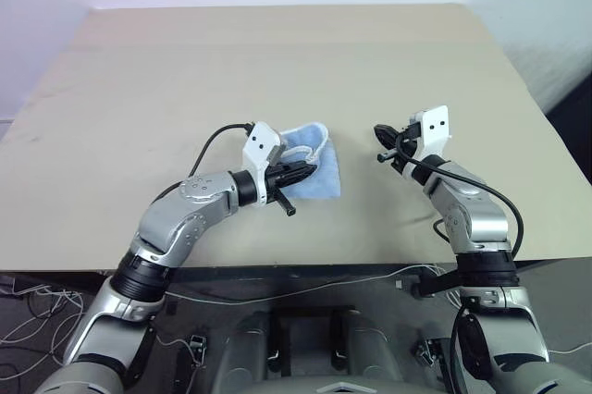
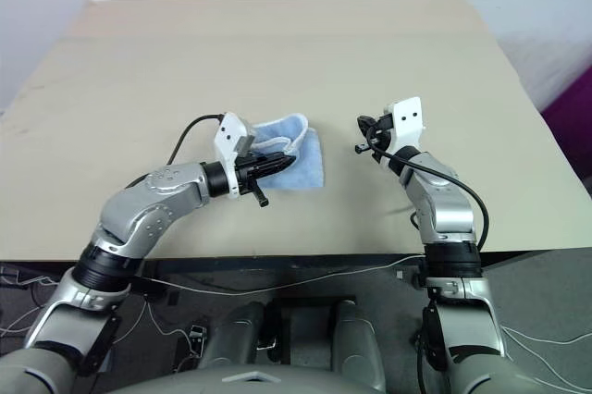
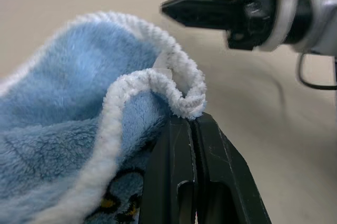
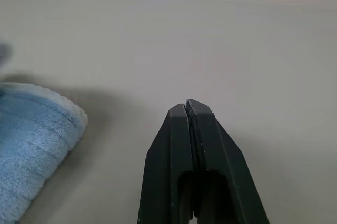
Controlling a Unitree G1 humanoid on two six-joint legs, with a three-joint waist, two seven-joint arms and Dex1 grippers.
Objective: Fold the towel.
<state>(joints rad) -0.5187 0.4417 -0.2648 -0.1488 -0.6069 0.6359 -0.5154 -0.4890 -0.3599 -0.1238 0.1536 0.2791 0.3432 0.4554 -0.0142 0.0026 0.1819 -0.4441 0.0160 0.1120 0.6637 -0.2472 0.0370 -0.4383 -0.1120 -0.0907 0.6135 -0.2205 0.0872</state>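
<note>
The wide beige table (image 1: 277, 61) lies bare on every side of the bunched light blue terry towel (image 1: 319, 172). Right of the towel, the right gripper (image 1: 381, 134) hangs apart from it, seemingly with passable room between.

- You see the left gripper (image 3: 190, 121) with its two black fingers pressed together on the white edging of the towel (image 3: 68, 108).
- The blue cloth bunches at 9 o'clock from the fingertips.
- The right gripper (image 3: 168, 9) is at 12 o'clock, its fingers together, apart from the towel, above the beige table (image 3: 284, 145).
</note>
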